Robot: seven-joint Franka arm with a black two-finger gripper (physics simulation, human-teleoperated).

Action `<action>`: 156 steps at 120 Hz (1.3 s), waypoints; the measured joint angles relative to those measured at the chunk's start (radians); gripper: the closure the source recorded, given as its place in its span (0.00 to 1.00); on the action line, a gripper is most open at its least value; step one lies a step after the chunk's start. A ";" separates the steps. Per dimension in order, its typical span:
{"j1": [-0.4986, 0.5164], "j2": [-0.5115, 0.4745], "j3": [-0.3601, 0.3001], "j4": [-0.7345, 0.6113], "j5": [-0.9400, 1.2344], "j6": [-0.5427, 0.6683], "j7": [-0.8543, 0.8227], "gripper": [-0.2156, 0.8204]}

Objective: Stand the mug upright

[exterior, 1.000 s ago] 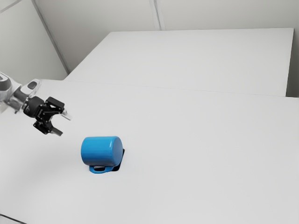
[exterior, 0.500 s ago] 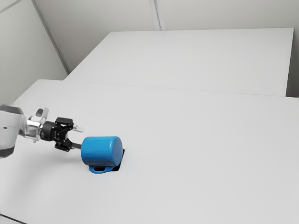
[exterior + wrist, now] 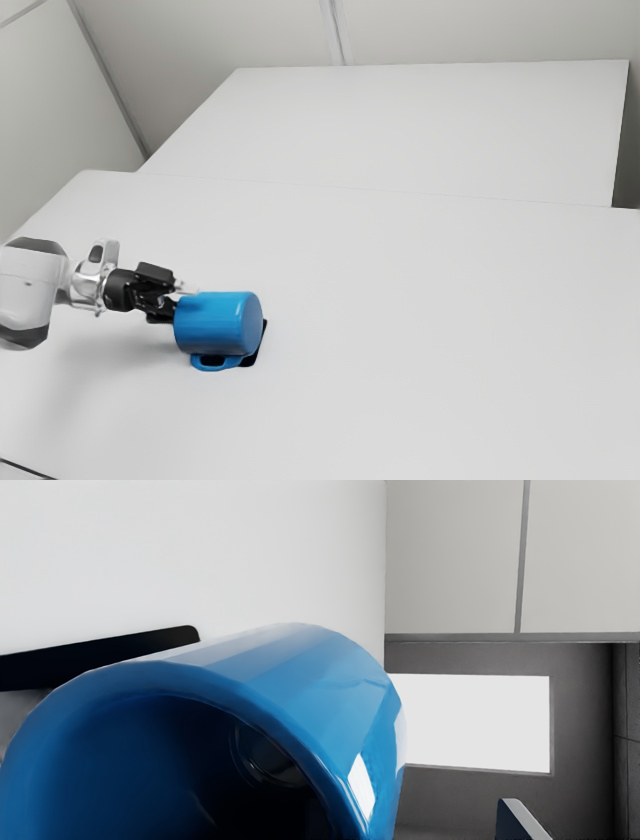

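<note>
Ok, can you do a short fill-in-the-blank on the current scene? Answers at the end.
The glossy blue mug is lying on its ____.
Of the mug's two ends, the ____ one faces the black two-finger gripper.
In the exterior view, the looped blue handle juts from the mug's ____ edge.
The flat, round-cornered piece beside the mug is ____ in colour.

Missing words: side; open; lower; black

In the exterior view, we have our gripper (image 3: 181,300) at nine o'clock of the toppled blue mug (image 3: 214,324), its handle (image 3: 212,367) at six (a flat black thing (image 3: 253,352) at four).
</note>
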 joint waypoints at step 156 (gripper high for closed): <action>-0.100 -0.219 -0.396 0.193 1.095 0.509 -0.340 0.97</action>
